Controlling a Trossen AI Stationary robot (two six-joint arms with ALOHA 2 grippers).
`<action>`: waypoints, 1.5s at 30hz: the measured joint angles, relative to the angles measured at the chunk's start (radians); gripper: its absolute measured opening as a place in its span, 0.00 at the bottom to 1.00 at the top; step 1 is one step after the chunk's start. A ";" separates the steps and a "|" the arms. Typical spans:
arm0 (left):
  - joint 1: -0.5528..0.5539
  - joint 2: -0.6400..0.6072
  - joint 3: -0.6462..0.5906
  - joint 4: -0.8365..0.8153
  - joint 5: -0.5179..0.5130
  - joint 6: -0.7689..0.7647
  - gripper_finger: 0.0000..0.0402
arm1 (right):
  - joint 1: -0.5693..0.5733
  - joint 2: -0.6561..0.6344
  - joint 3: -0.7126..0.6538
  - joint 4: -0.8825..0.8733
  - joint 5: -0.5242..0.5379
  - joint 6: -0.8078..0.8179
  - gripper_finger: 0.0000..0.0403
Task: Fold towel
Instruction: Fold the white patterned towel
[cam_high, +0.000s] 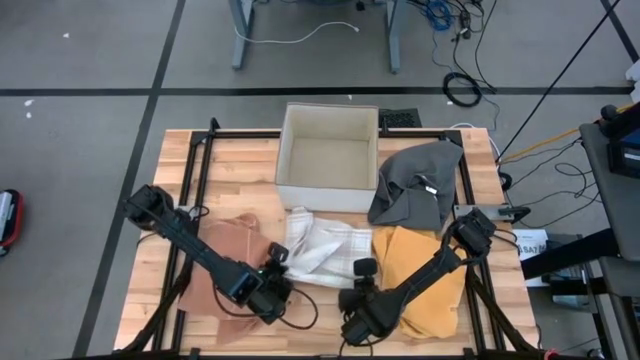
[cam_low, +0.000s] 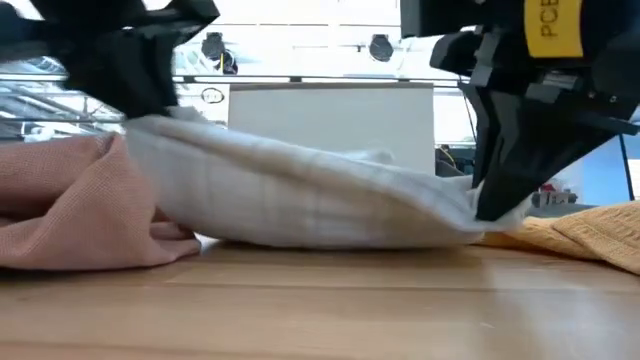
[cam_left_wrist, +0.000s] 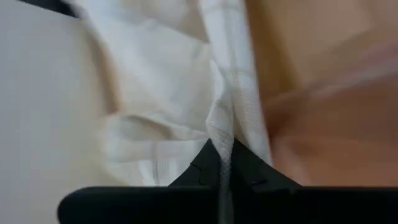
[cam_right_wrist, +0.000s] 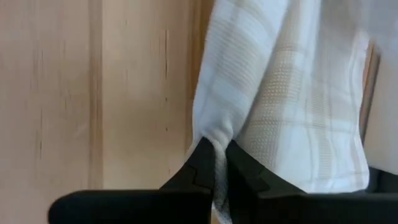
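A white checked towel (cam_high: 322, 250) lies crumpled in the middle of the wooden table; in the low view it (cam_low: 320, 195) runs from high on the left to low on the right. My left gripper (cam_high: 281, 260) is shut on the towel's near left part. My right gripper (cam_high: 362, 270) is shut on its near right part. Both stand at the towel's near edge. My left gripper pinches a bunched fold of the towel (cam_left_wrist: 219, 134) between its two fingers, slanting down from the near left. That end (cam_low: 150, 125) is lifted off the table, while the towel's middle (cam_low: 330, 235) rests on the wood. My right gripper pinches a gathered fold at the towel's edge (cam_right_wrist: 216, 138) between its two fingers, slanting down from the near right. That end (cam_low: 470, 215) sits just above the table, lower than the left end. The cloth spreads away from the fingers.
A pink cloth (cam_high: 225, 250) lies left of the towel and a yellow cloth (cam_high: 420, 270) right of it. A grey cloth (cam_high: 415, 185) lies at the far right. An open white box (cam_high: 328, 185) stands behind the towel.
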 joint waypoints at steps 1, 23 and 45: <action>-0.012 0.002 0.000 -0.011 0.032 -0.039 0.02 | 0.005 -0.002 0.000 0.001 0.002 0.008 0.03; -0.206 0.008 -0.002 -0.129 -0.066 -0.625 0.33 | 0.032 -0.010 -0.001 0.039 -0.127 0.056 0.03; -0.235 -0.036 0.047 0.060 -0.370 -0.369 0.37 | 0.043 -0.010 0.001 0.077 -0.135 0.059 0.03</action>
